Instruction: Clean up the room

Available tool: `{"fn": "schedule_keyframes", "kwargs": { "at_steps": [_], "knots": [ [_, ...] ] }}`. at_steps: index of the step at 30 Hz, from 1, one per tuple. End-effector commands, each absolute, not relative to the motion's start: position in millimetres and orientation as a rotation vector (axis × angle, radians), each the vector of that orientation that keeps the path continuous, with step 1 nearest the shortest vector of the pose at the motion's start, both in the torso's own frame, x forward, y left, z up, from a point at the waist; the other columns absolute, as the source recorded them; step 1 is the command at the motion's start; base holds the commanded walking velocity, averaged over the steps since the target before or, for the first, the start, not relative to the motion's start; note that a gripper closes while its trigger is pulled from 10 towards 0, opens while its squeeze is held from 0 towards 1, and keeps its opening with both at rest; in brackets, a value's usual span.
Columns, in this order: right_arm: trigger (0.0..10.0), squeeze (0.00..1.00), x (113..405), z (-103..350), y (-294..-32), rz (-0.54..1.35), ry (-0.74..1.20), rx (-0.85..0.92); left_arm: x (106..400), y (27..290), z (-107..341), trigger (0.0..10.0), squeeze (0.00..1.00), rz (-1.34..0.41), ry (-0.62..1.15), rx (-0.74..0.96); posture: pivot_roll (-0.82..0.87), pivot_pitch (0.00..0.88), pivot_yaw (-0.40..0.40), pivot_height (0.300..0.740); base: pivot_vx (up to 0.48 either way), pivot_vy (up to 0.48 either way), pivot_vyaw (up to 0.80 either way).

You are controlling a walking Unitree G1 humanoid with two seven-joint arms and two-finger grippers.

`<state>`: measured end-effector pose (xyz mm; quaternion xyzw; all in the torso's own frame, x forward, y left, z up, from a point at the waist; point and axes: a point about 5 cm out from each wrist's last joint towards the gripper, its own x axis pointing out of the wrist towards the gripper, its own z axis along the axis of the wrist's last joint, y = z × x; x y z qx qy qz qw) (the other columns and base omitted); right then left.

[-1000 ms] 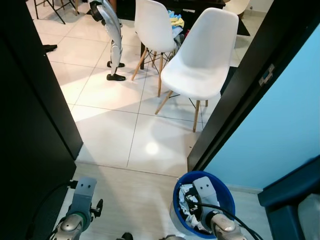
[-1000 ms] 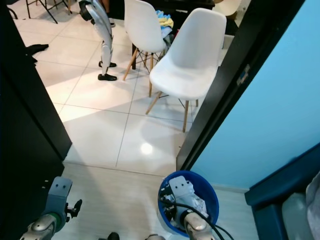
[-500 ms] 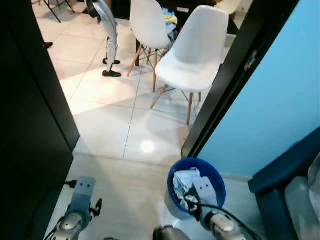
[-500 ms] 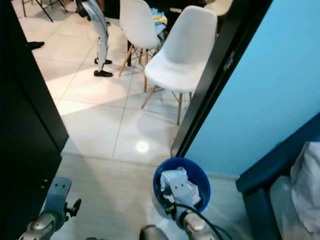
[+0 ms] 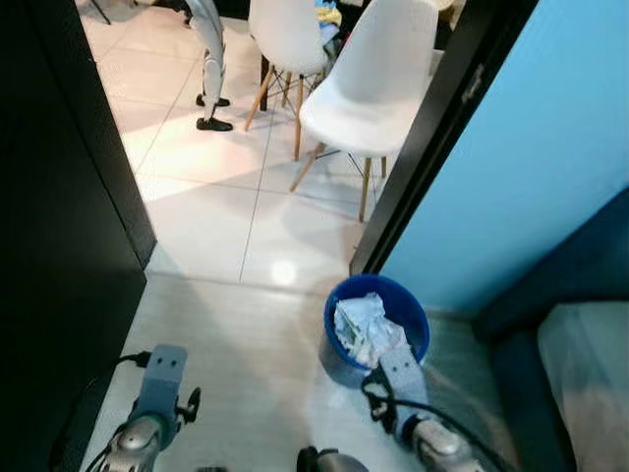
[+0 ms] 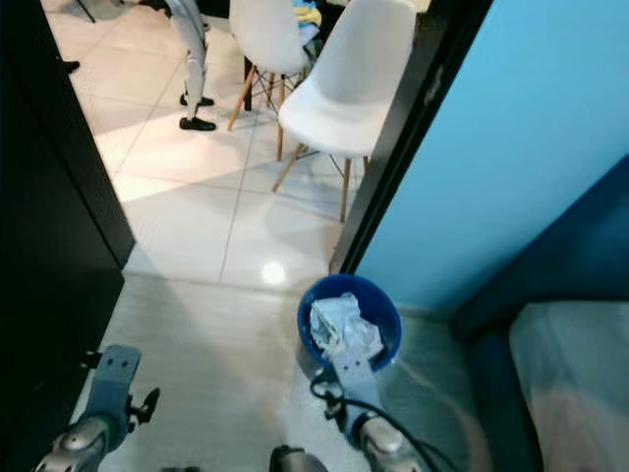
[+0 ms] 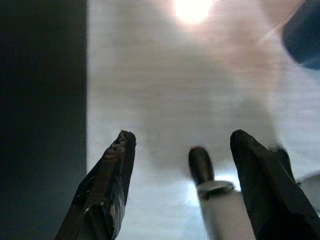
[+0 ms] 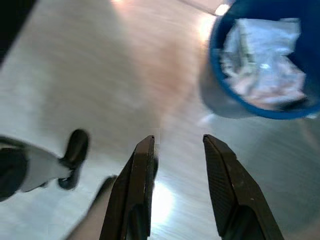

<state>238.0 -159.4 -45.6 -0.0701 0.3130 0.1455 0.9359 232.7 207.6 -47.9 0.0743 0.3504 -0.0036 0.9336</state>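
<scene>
A blue bin (image 5: 336, 360) stands on the pale floor just inside the doorway, heaped with crumpled white paper (image 5: 366, 327). My right arm (image 5: 398, 377) hangs low just in front of the bin. In the right wrist view the right gripper (image 8: 178, 140) is open and empty above the floor, with the bin (image 8: 235, 107) a little way off to one side. My left arm (image 5: 158, 385) hangs at the lower left. Its gripper (image 7: 182, 135) is open over bare floor with nothing held.
A black door frame (image 5: 432, 147) leans beside a light blue wall (image 5: 550, 128). Two white chairs (image 5: 369, 84) and another robot's legs (image 5: 208, 59) stand on the tiles beyond. A dark panel (image 5: 59, 216) borders the left. Dark blue furniture (image 5: 580, 383) is at the right.
The whole view has swung to the right and dipped. The bin now sits ahead of my right wrist instead of under it. Both arms still hang as before.
</scene>
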Motion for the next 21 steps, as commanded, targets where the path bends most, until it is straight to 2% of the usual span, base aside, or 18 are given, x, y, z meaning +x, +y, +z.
{"fn": "schedule_keyframes", "kwargs": {
  "at_steps": [1, 21],
  "knots": [
    [10.0, 0.00, 232.4, -49.4, -168.7, 0.277, 0.667, -0.152, 225.2, 204.9, -53.7, 10.0, 0.00, -0.017, 0.746, 0.152, -0.11, 0.069, -0.011, 0.740, -0.311, 0.000, 0.00],
    [10.0, 0.00, 232.5, -49.8, -167.8, 0.274, 0.672, -0.152, 225.4, 205.0, -53.5, 10.0, 0.00, -0.016, 0.744, 0.154, -0.11, 0.069, -0.008, 0.740, -0.313, 0.000, 0.00]
  ]
}}
